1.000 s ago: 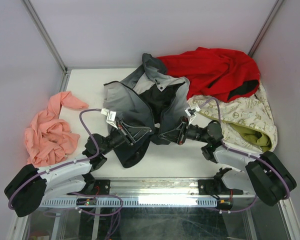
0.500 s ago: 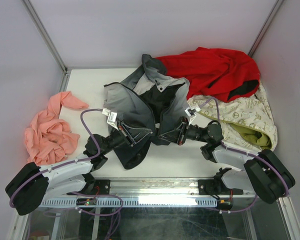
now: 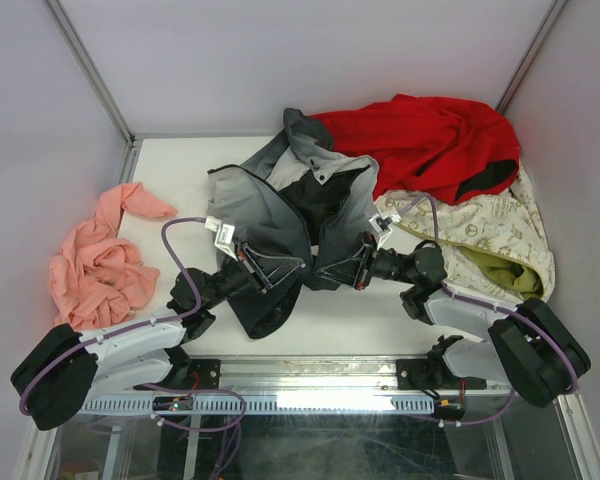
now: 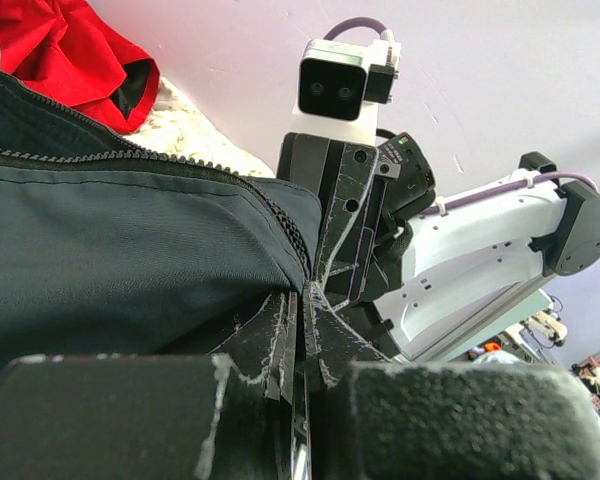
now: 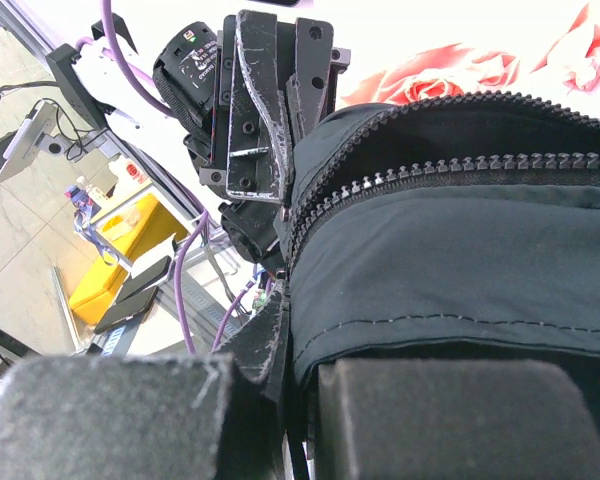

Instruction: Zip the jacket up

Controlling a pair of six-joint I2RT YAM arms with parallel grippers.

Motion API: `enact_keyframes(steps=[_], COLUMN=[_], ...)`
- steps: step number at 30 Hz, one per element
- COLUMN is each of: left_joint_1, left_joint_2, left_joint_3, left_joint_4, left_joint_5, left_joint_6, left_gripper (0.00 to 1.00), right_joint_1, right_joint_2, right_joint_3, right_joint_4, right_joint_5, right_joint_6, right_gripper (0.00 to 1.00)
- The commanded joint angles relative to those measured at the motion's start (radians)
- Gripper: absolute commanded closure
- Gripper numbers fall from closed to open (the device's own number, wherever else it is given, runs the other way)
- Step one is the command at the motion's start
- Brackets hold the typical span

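**Two pinches, one zipper to line up**

Top external: the jacket (image 3: 290, 205) lies open at mid-table, collar toward the far wall. Its right shoulder touches the red garment (image 3: 420, 140), with the cream patterned cloth (image 3: 500, 235) just beside that. A pink cloth (image 3: 100, 260) sits well apart on the left of the table (image 3: 180, 170). The left gripper (image 3: 280, 268) and right gripper (image 3: 332, 268) face each other near the jacket's lower front, each on its own front panel.

Left wrist: the jaws are clamped together on a fold of dark fabric at the panel's bottom corner. A row of zipper teeth (image 4: 280, 215) runs right up to the pinch, and the other gripper stands just beyond it.

Right wrist: these jaws likewise squeeze the hem, with two tooth rows curving in above. I cannot tell where the slider is.

Judgement: the step is mating the two zipper ends. Both grips should stay firm and level, with the hems taut and aligned end to end. This thin shell will likely buckle if the grippers are pushed together too quickly.
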Motion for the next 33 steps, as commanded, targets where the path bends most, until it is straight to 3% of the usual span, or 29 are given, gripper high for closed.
enact_keyframes(steps=[1,16,33], left_joint_1=[0.01,0.01,-0.019], left_joint_2=[-0.004,0.007,-0.026], left_joint_3=[0.005,-0.001,-0.005], left_joint_4=[0.081,0.078,-0.058], left_joint_5=[0.031,0.043,0.013], left_joint_6=[-0.003,-0.009,0.0], left_gripper=[1.0,1.0,1.0], right_joint_1=[0.009,0.008,0.01], right_joint_2=[-0.02,-0.031,-0.028], right_joint_3=[0.04,0.037,0.062], right_joint_4=[0.088,0.095,0.072], right_joint_5=[-0.001,0.038,0.079], right_joint_6=[-0.006,0.003,0.012], right_gripper=[1.0,1.0,1.0])
